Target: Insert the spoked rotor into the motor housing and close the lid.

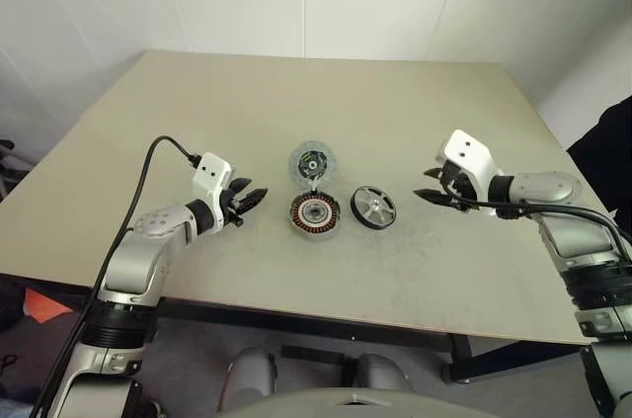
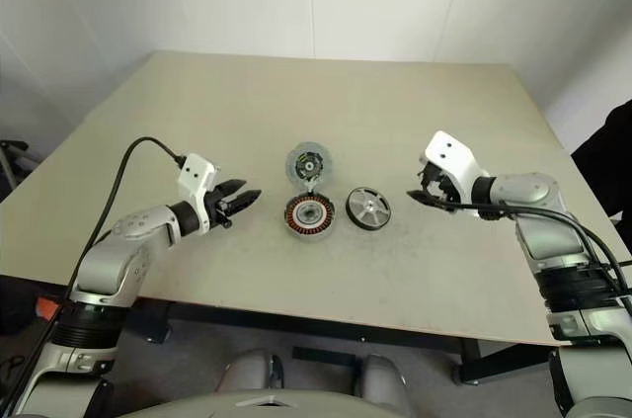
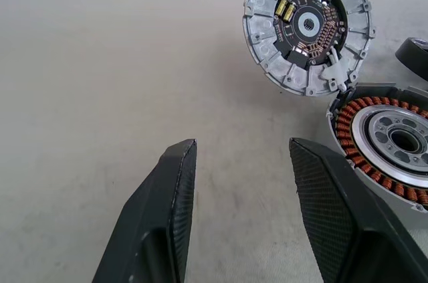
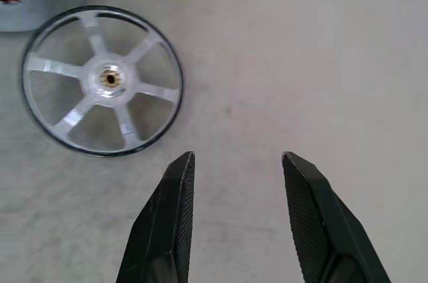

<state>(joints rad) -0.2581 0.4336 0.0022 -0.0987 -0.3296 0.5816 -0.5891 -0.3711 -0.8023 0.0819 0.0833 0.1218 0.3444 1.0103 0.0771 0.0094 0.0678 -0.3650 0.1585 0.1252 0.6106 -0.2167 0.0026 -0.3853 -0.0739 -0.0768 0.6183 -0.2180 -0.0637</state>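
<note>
On the beige worktop [image 1: 415,270], my round dark motor housing with copper windings [image 1: 314,214] sits at frame centre, its thin grey hinged lid [image 1: 312,163] lying open just above it. The silver spoked rotor with a black rim [image 1: 373,207] rests just to its right. My left hand [image 1: 249,201] at centre-left and right hand [image 1: 432,196] at centre-right are both spread, holding nothing.

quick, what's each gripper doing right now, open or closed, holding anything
Left gripper: open, empty, beside the motor housing.
Right gripper: open, empty, near the spoked rotor.
</note>
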